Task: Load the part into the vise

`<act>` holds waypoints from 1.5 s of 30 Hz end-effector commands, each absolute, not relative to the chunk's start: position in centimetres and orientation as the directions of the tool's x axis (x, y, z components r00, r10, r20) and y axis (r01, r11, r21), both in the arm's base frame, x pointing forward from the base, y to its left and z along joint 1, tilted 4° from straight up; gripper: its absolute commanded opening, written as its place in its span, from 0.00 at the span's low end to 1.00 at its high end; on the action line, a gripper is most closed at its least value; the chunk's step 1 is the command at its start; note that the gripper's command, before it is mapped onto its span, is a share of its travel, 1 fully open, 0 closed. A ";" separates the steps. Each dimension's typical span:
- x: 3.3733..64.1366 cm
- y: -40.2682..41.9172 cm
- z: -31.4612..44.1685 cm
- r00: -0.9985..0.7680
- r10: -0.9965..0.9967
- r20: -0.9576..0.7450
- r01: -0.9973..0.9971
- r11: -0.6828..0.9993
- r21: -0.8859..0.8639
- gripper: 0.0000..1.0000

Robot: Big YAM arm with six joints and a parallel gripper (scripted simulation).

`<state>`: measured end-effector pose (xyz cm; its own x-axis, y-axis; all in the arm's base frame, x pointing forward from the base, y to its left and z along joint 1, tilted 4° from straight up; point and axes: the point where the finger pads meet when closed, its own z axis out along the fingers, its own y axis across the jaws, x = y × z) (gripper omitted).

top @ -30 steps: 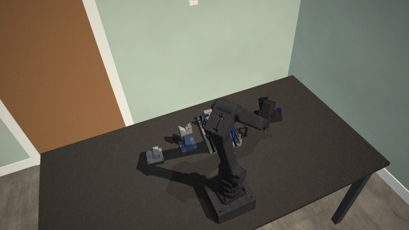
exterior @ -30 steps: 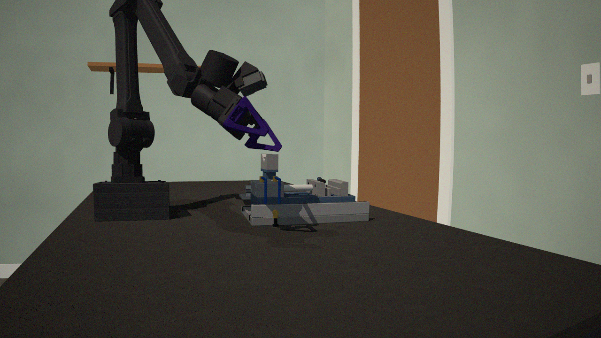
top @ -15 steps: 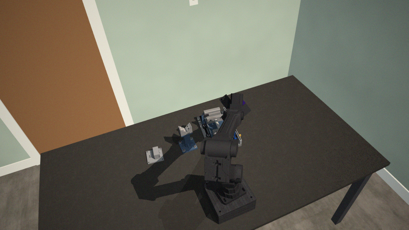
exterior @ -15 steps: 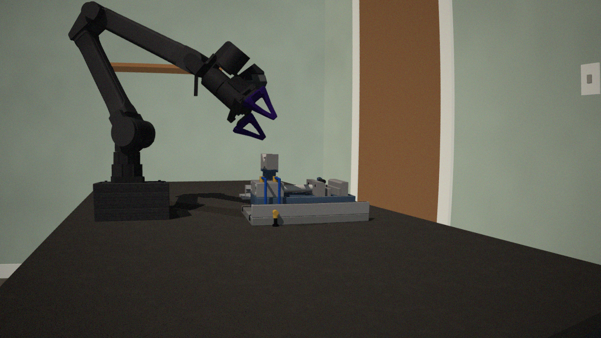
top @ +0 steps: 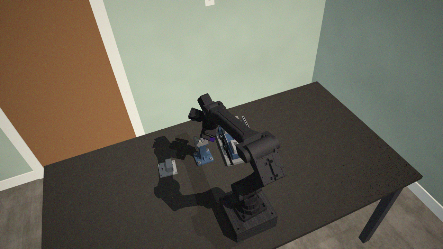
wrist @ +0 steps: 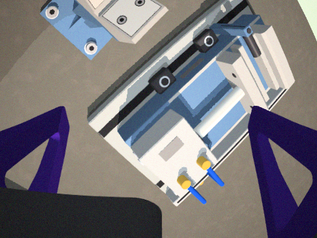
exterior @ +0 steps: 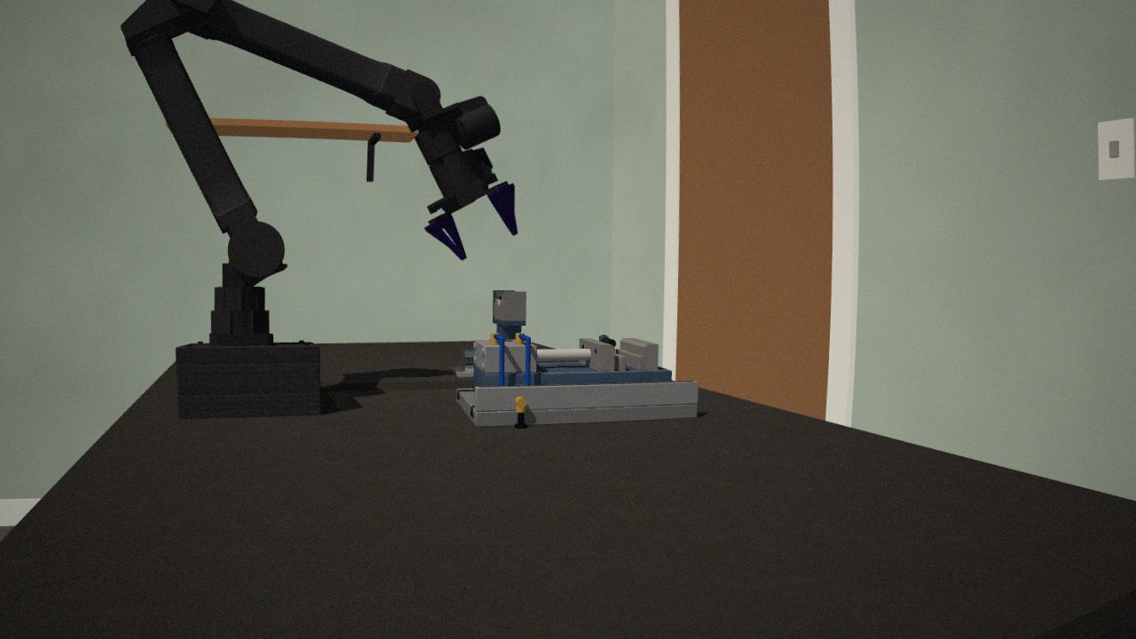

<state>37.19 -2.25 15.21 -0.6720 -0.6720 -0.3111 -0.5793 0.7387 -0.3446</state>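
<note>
The part (top: 169, 164), a small grey block, sits on the grey infeed plate (top: 161, 171) at the left of the table. The vise (top: 228, 148) (exterior: 571, 373) (wrist: 198, 106) stands open, with the air cylinder's white rod (wrist: 220, 115) and the dark work stop (wrist: 253, 47) showing in the wrist view. The V-block (top: 202, 148) (exterior: 508, 305) (wrist: 116, 2) stands on a blue base between plate and vise. My gripper (exterior: 486, 243) (wrist: 158, 116) (top: 209, 138) is open and empty. It hangs high above the vise and the V-block, pointing down. The part is not in the wrist view.
The arm's base block (top: 247, 216) (exterior: 248, 377) stands near the table's front edge. A rail with two black knobs (wrist: 165, 81) runs along the vise's side. Blue hoses with yellow fittings (wrist: 198, 172) (exterior: 512, 357) stick out of the cylinder end.
</note>
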 end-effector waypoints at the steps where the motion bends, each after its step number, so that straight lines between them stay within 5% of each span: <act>1: 41.0 2.4 17.2 -0.601 -0.759 -0.250 -0.695 0.651 -0.305 1.00; 18: 46.1 20.4 18.3 -0.220 -0.971 -0.096 -0.974 0.224 -0.039 1.00; 28: 46.5 21.1 18.4 -0.200 -0.976 -0.088 -0.979 0.203 -0.023 1.00; 29: 46.2 21.0 17.8 -0.201 -0.976 -0.083 -0.979 0.203 -0.015 0.81; 45: 45.8 20.8 17.2 -0.206 -0.976 -0.077 -0.978 0.207 -0.006 0.81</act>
